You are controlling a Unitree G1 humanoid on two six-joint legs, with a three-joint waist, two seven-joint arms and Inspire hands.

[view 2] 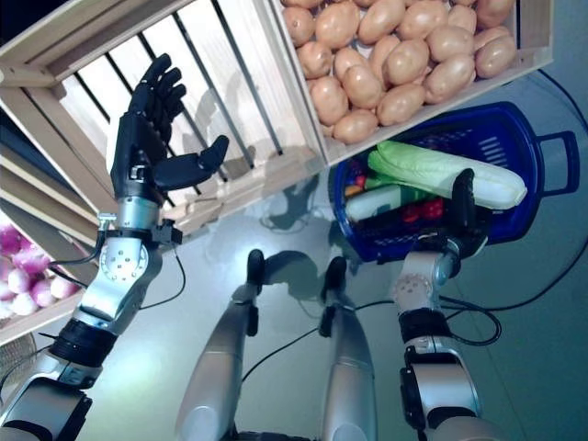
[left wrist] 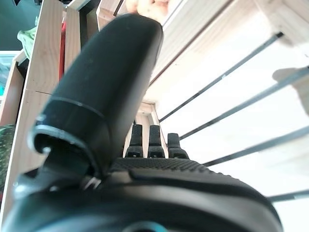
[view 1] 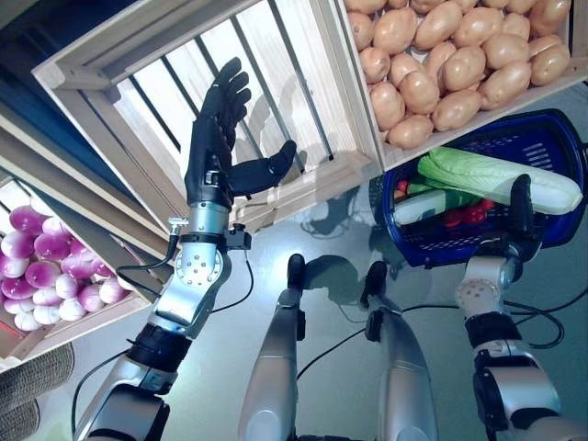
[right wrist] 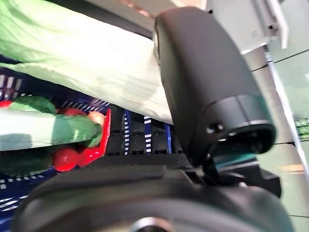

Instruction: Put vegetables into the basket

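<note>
While the left hand (view 1: 217, 138) hangs released before an empty wooden crate (view 1: 303, 110),
the right hand (view 1: 520, 220) grips a napa cabbage (view 1: 501, 179) over the blue basket.

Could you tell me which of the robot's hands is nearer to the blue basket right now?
The right hand is nearer, holding the napa cabbage over the blue basket. The left hand is raised open before the empty wooden crate, well aside.
</note>
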